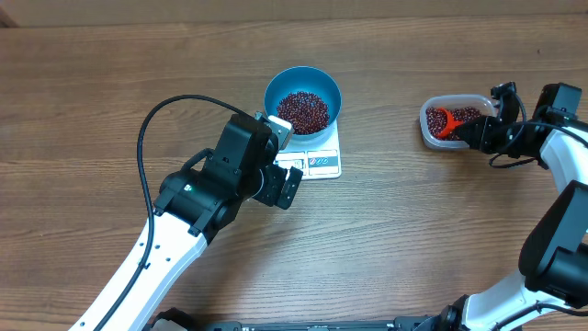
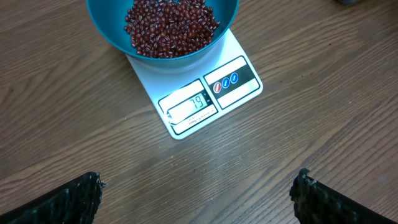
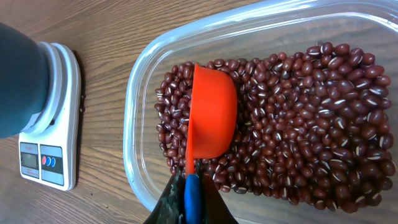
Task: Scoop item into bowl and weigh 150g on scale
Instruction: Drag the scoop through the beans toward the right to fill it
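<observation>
R end effector (image 3: 191, 190) grips scoop (image 3: 211, 115) in beans (image 3: 298, 124); L end effector (image 2: 196, 195) open nr scale (image 2: 208, 93).

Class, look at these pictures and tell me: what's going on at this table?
The right tool is shut on an orange scoop lying among the beans in a clear tub. The blue bowl, part-filled with beans, sits on the scale, which reads 79. The left tool hangs open before it, empty.

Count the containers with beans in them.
2. The blue bowl sits on the white scale mid-table; the clear plastic tub lies far right, with the orange scoop, held by the right gripper, in it. None looks hidden.
</observation>
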`<state>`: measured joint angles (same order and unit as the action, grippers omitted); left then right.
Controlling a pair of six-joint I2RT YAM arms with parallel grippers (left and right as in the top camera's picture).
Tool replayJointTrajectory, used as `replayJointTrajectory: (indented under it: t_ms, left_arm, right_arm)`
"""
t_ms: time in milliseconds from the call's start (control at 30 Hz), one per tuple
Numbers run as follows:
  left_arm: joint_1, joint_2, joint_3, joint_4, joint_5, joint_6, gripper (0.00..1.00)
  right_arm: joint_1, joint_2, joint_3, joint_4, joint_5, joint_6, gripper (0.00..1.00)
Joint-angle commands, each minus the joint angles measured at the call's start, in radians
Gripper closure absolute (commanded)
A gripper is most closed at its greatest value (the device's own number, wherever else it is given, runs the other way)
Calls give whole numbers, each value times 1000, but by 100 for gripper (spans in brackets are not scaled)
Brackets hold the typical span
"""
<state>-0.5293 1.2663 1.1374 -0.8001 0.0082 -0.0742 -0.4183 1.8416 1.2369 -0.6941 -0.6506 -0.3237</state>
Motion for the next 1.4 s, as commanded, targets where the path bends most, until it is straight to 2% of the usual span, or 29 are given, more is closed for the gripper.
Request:
replayJointTrajectory:
  t_ms: [0, 233, 667, 900, 1367]
  left_arm:
    - [1, 6, -4, 0, 8, 15, 0]
    - [1, 6, -4, 0, 8, 15, 0]
    - [1, 6, -3, 0, 8, 15, 1]
    - [1, 6, -3, 0, 8, 15, 0]
    - [1, 6, -3, 0, 8, 15, 1]
  right_arm:
    - [-10, 18, -7, 0, -25, 8, 96]
    - [-10, 18, -7, 5, -184, 11, 96]
    - [-16, 18, -7, 9, -182, 39, 96]
    - [-92, 18, -7, 8, -199, 119, 96]
    - [-198, 18, -7, -33, -421, 117, 96]
